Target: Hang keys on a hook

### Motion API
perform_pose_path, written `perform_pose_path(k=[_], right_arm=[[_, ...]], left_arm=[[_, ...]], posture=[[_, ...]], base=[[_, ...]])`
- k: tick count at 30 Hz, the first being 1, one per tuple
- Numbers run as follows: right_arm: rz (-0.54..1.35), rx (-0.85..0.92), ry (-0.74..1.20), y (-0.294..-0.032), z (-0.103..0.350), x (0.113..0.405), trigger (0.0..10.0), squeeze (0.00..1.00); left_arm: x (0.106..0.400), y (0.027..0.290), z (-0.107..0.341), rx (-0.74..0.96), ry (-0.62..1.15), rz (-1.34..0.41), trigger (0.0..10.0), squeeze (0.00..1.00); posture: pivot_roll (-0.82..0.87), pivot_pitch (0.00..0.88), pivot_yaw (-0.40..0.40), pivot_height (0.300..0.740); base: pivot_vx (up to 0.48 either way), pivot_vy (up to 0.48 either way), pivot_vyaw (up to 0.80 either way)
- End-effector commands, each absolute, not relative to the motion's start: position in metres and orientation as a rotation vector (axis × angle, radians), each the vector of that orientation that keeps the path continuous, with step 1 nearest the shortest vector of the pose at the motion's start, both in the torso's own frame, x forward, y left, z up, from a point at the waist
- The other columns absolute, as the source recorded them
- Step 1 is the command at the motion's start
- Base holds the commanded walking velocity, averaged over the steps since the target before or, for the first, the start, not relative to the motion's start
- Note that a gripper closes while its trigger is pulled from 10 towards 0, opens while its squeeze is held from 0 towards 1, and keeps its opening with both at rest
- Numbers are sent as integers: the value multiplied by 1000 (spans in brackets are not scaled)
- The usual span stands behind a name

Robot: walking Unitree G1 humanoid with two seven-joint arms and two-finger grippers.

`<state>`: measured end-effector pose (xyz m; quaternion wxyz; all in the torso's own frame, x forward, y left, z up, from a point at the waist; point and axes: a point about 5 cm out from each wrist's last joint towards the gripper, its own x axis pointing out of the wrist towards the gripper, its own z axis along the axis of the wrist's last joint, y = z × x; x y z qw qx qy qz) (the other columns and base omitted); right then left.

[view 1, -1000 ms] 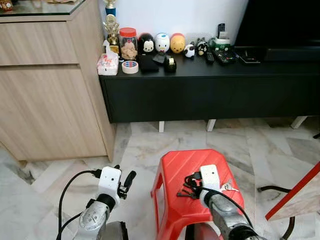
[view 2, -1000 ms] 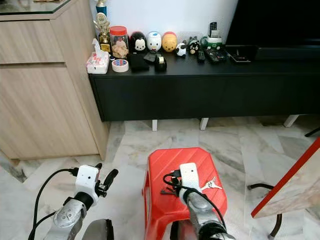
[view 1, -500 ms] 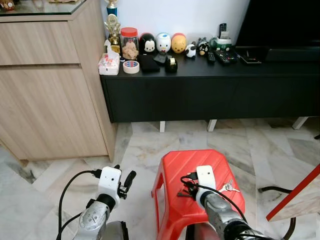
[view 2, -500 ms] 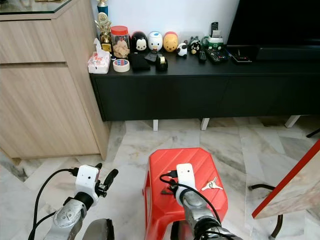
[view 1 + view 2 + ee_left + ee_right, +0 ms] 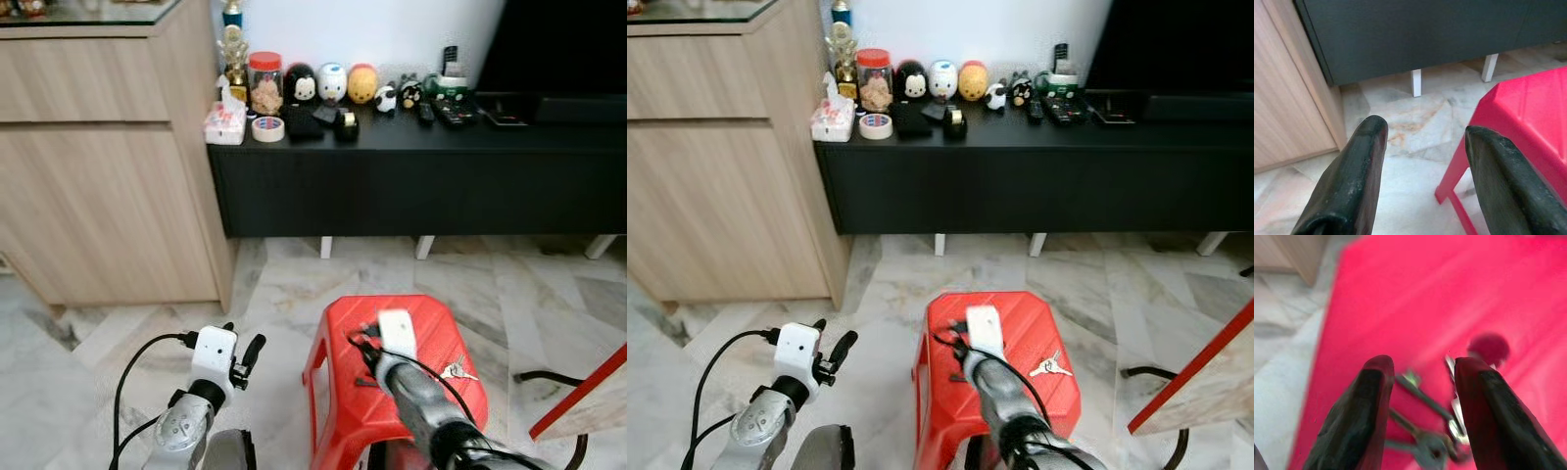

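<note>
Bright even daylight, right wrist view blurred

The floor [image 5: 127, 323] is pale marble with grey streaks. A long black cabinet [image 5: 411, 176] on short white legs stands against a white wall [image 5: 392, 29]. A light wood cupboard [image 5: 98, 176] stands at the cabinet's left end. A red stool [image 5: 343, 333] stands on the floor.
</note>
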<state>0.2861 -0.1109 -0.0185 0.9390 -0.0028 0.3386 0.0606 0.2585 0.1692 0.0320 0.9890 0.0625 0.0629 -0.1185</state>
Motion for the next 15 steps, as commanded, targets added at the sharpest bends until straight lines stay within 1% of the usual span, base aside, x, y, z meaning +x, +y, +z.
perform_pose_path(k=[1,2,5,8,12,13,14,15], right_arm=[[103,21,613,-105,-5,299,10000,0],[91,10,569,-104,2,305,10000,0],[95,-5,538,-102,6,308,10000,0],[92,4,471,-96,17,316,10000,0],[96,-28,386,-88,32,325,10000,0],[87,-43,346,-88,36,327,10000,0],[87,-43,346,-88,36,327,10000,0],[60,-41,288,-112,27,317,10000,0]], left_arm=[[258,165,31,131,128,-251,10000,0],[258,166,31,131,128,-250,10000,0],[258,166,31,132,127,-249,10000,0],[258,166,30,132,128,-249,10000,0],[258,165,30,131,127,-251,10000,0],[258,165,30,131,127,-251,10000,0],[258,165,30,131,127,-251,10000,0],[258,165,30,132,127,-251,10000,0]], posture=[[82,0,-82,599],[79,0,-82,599],[79,0,-82,599],[79,0,-82,599],[76,0,-81,599],[74,0,-81,599],[74,0,-81,599],[74,0,-81,599]], base=[[0,0,0],[0,0,0],[0,0,0],[0,0,0],[0,0,0],[0,0,0],[0,0,0],[0,0,0]])
